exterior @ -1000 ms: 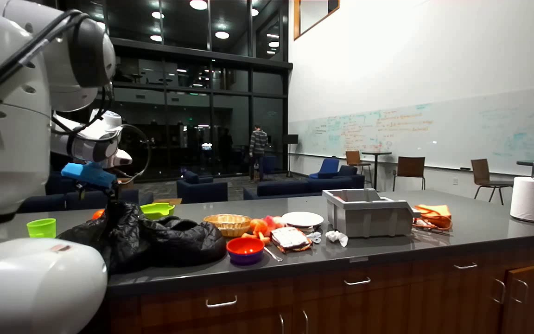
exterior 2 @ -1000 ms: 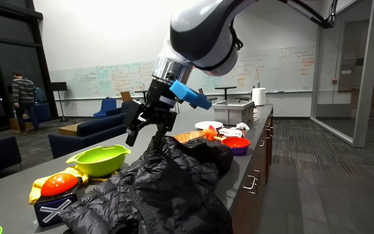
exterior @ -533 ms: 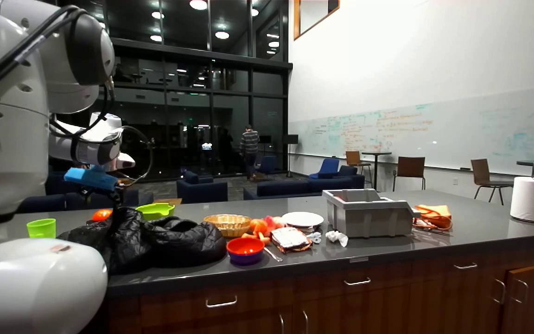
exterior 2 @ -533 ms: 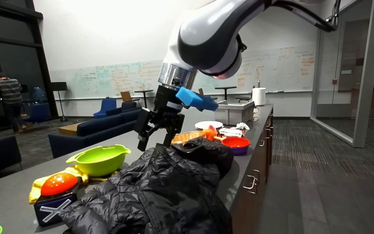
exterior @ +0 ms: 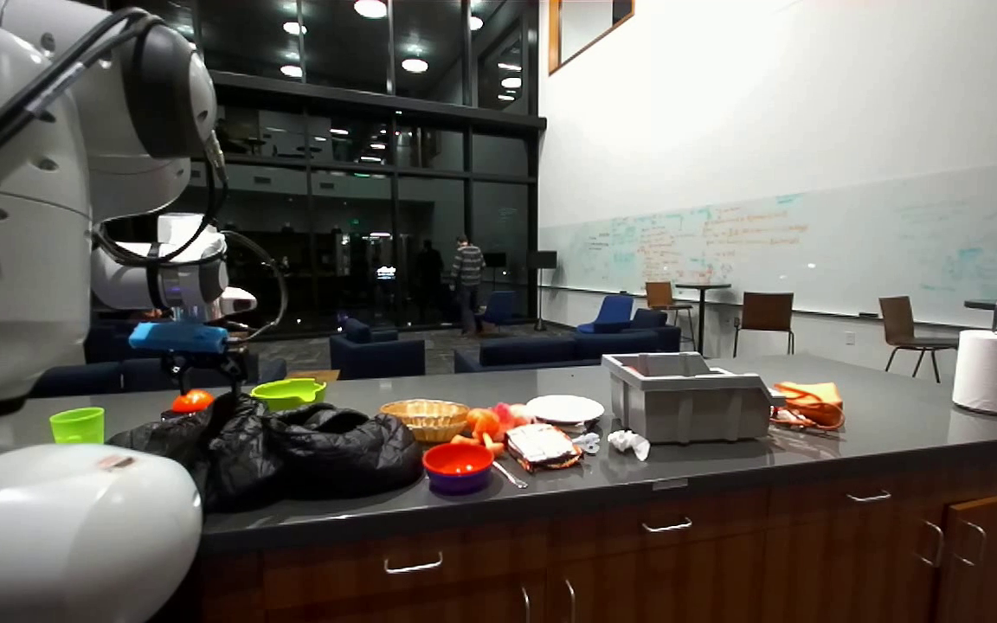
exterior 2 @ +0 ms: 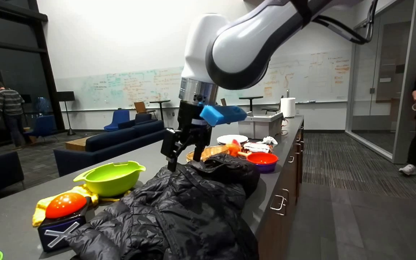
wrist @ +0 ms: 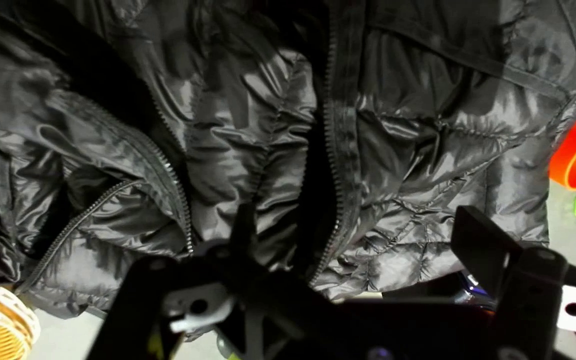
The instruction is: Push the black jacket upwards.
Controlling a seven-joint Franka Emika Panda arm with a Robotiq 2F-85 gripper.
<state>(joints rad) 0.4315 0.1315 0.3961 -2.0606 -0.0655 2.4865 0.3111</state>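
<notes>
Pushing a soft thing well is mostly a matter of grip on its surface. The black jacket (exterior 2: 179, 215) lies crumpled on the grey counter (exterior: 888, 407), its bulk between the green bowl (exterior 2: 114, 180) and the counter's front edge, with its bunched end just beside the red and purple bowl (exterior: 457, 478) and near the wicker basket (exterior: 429, 426). Over it the gripper (exterior 2: 185, 163) points down, fingers spread wide, nothing held between them; in the wrist view the zip (wrist: 337, 165) runs beneath the gap between the two. Whether the fingertips (exterior 2: 172, 165) press into the padding or stop just short of it I cannot tell, black against black.

I judge the step in hand to be setting the fingers before a shove. The quilting will probably slide and fold rather than travel as one piece, so the tips want to sit well into the thick padding, low but off the hard counter, before any sideways move. Drawing the fingers together first would make one blunt pusher, less apt to snag the zip. Then a slow, level stroke should serve, begun afresh if the cloth bunches. The red and purple bowl calls for care: a long push that way could carry it along.
</notes>
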